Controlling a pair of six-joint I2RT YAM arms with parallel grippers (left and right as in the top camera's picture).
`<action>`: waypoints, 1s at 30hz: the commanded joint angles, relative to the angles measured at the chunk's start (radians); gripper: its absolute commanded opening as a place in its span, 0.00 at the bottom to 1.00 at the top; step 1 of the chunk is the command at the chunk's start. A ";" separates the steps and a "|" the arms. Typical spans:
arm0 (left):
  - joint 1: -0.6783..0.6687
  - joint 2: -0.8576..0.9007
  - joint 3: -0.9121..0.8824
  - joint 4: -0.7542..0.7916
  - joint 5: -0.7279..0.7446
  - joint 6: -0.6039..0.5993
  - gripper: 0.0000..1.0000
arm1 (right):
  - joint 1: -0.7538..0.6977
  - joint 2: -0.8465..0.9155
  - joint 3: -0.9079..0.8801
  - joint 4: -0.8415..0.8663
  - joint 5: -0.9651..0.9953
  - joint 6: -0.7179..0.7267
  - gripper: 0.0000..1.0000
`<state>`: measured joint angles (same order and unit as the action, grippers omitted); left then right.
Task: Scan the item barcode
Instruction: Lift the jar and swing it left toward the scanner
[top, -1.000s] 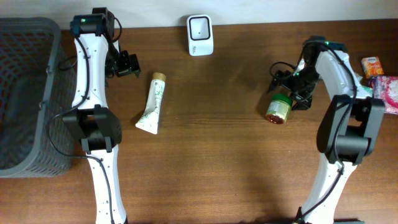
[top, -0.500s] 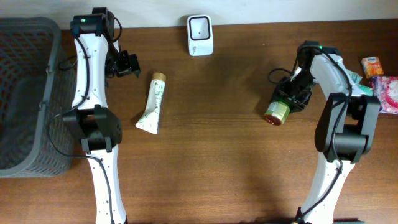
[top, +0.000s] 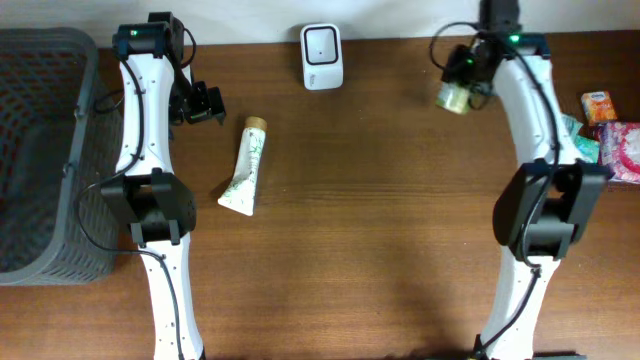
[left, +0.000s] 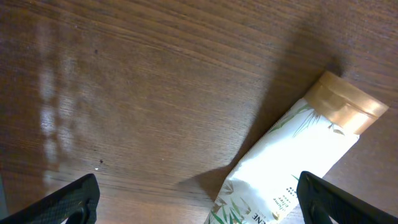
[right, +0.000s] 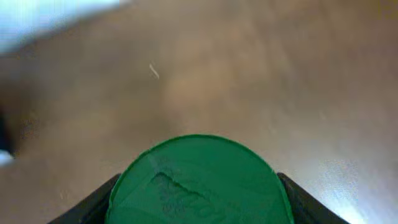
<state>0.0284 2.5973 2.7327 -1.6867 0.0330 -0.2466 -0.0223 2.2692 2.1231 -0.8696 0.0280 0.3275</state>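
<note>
The item, a small jar (top: 455, 96) with a green lid (right: 199, 180), hangs above the back of the table, right of the white scanner (top: 321, 56). My right gripper (top: 467, 72) is shut on it, with a dark finger on each side of the lid in the right wrist view. No barcode shows in any view. A white tube (top: 246, 168) with a tan cap lies at the left. My left gripper (top: 205, 104) hovers open just beyond the cap end, and the tube (left: 292, 162) partly lies between its wide fingertips in the left wrist view.
A dark mesh basket (top: 40, 150) fills the far left edge. Small colourful packets (top: 598, 105) and a pink pack (top: 625, 150) lie at the right edge, beside the right arm.
My right gripper closed on the jar where it lay on the table, lifted it and carried it to the back, nearer the scanner. The left arm has not moved.
</note>
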 joint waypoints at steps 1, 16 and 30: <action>-0.001 -0.039 0.000 -0.002 -0.007 -0.002 0.99 | 0.065 -0.035 -0.067 0.153 0.120 -0.009 0.60; -0.001 -0.039 0.000 -0.002 -0.007 -0.002 0.99 | 0.122 0.001 -0.445 0.681 0.257 -0.005 0.66; -0.001 -0.039 0.000 -0.002 -0.007 -0.002 0.99 | 0.179 -0.380 -0.410 0.228 0.216 -0.024 0.99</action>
<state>0.0284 2.5973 2.7327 -1.6852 0.0326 -0.2466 0.1577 2.0171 1.6810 -0.5728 0.2691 0.3149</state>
